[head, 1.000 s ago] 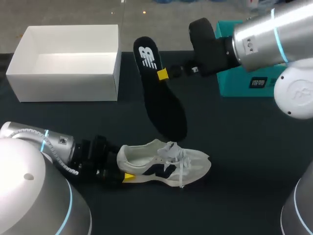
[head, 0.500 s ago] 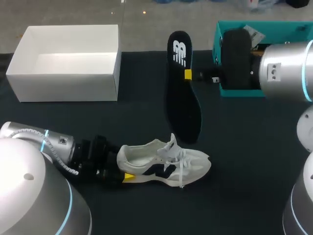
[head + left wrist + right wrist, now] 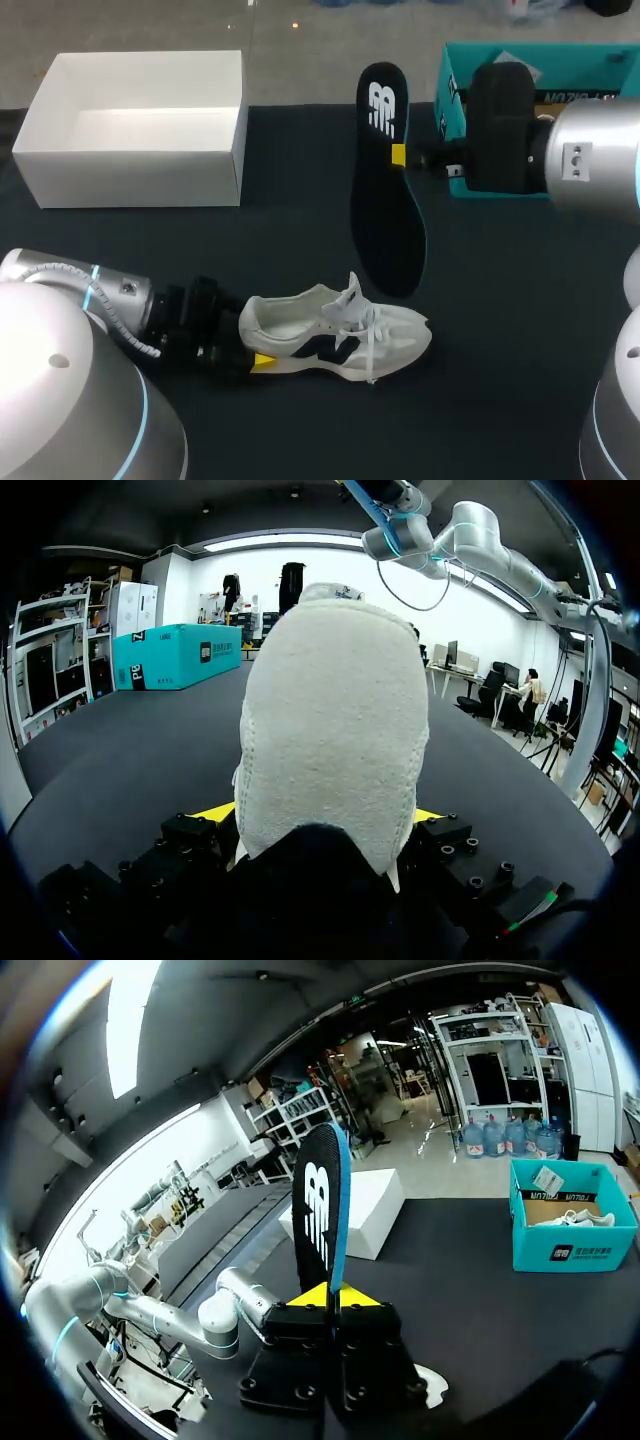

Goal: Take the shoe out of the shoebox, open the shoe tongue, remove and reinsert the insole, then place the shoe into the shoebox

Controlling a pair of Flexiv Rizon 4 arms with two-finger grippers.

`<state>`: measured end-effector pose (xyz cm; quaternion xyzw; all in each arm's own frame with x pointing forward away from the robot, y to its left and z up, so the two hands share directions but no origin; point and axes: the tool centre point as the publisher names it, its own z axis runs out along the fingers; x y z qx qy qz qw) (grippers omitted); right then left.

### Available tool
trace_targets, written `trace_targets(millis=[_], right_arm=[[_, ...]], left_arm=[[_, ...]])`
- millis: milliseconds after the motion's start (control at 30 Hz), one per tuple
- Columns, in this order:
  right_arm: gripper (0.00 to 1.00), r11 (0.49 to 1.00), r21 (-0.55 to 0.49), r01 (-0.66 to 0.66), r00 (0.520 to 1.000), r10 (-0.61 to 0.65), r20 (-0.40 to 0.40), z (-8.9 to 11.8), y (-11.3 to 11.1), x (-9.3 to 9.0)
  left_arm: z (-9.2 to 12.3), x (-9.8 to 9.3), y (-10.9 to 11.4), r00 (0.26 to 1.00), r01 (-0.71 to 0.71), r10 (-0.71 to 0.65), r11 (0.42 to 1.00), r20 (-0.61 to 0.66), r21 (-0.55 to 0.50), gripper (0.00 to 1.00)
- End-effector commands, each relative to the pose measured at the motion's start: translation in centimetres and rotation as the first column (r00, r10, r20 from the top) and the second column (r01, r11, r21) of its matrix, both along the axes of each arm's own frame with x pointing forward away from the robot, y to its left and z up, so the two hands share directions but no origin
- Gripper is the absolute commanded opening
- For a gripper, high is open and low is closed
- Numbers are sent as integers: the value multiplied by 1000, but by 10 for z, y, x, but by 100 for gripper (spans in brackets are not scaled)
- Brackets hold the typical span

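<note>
The head view shows the whole layout. The left wrist view shows little beyond the shoe (image 3: 335,730): its pale heel fills the picture, with the left gripper (image 3: 320,825) pinching it and a yellow fingertip (image 3: 215,812) showing on either side. From above, that shoe (image 3: 335,335) stands on its sole on the dark table (image 3: 500,330), toe away from the left gripper (image 3: 255,360), laces loose.

The right wrist view shows the black insole (image 3: 322,1210) from an angle, upright, clamped between the two yellow tips of the right gripper (image 3: 333,1298). In the head view the insole (image 3: 385,190) shows its broad face, hanging above the table just beyond the shoe, with the right gripper (image 3: 399,155) gripping it near the heel end.

The right arm (image 3: 560,160) hides much of the teal box (image 3: 450,100) from above. The right wrist view looks into that box (image 3: 570,1215), where a white shoe (image 3: 580,1218) and a paper slip lie.

The white box (image 3: 140,130) stands open at the table's far left corner, well apart from the shoe, showing its white floor and walls.
</note>
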<state>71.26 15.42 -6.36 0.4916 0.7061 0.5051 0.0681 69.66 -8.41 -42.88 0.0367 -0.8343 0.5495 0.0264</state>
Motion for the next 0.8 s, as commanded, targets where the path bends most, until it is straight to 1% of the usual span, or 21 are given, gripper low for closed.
trace_targets(millis=[33, 67, 167, 300, 400, 467, 667, 800], right_arm=[[0, 990, 121, -70, 997, 74, -31, -10, -10, 1], [0, 982, 158, -101, 994, 108, -32, -10, -13, 0], [0, 963, 238, -123, 990, 137, -42, -8, -25, -3], [0, 941, 284, -185, 978, 205, -42, -3, -40, -10], [0, 932, 296, -208, 973, 229, -37, 0, -51, -12], [0, 937, 278, -212, 973, 228, -28, 1, -56, -12], [0, 935, 269, -233, 971, 238, 12, 4, -64, -14], [0, 936, 269, -228, 972, 233, 13, 6, -70, -20]], left_arm=[[-2, -1, -1, 1000, -1, 1, 1000, -1, 4, 0], [-2, -1, -1, 1000, -1, 1, 1000, -1, 4, 0], [-2, -1, -1, 1000, -1, 1, 1000, -1, 4, 0], [-2, -1, -1, 1000, -1, 1, 1000, -1, 4, 0], [-2, -1, -1, 1000, -1, 1, 1000, -1, 4, 0], [-2, -1, -1, 1000, -1, 1, 1000, -1, 4, 0], [-2, -1, -1, 1000, -1, 1, 1000, -1, 4, 0], [-2, -1, -1, 1000, -1, 1, 1000, -1, 4, 0]])
